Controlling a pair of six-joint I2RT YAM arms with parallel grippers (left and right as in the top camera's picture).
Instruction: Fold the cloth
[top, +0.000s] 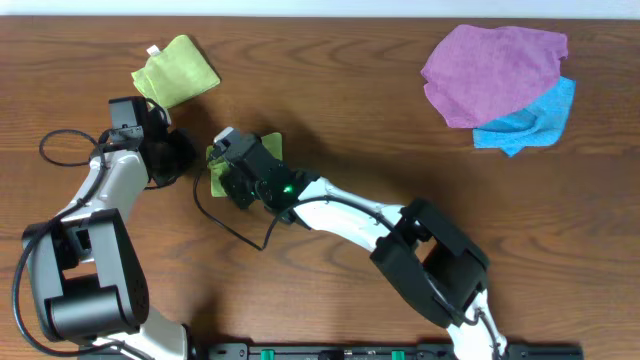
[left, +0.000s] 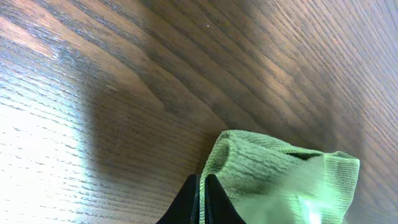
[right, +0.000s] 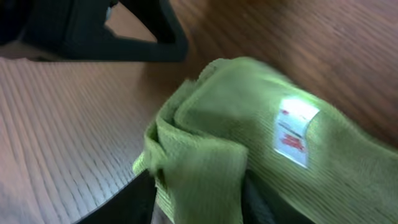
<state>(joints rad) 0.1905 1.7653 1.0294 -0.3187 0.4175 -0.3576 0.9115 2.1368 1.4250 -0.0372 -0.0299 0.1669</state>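
The cloth (top: 270, 145) is lime green and lies bunched left of the table's middle, mostly hidden under my right gripper (top: 224, 168). In the right wrist view the cloth (right: 236, 112) shows a thick fold and its white tag (right: 295, 130). The right gripper (right: 199, 208) stands open, its dark fingers (right: 118, 202) either side of that fold. My left gripper (top: 185, 152) is just left of the cloth. In the left wrist view the left gripper (left: 203, 186) is shut, its tips at the left edge of the cloth (left: 280, 180); whether it pinches the fabric is unclear.
A second lime-green cloth (top: 178, 72), a small folded square, lies at the back left. A purple cloth (top: 495, 70) overlaps a blue cloth (top: 535, 120) at the back right. A black cable (top: 60, 145) loops beside the left arm.
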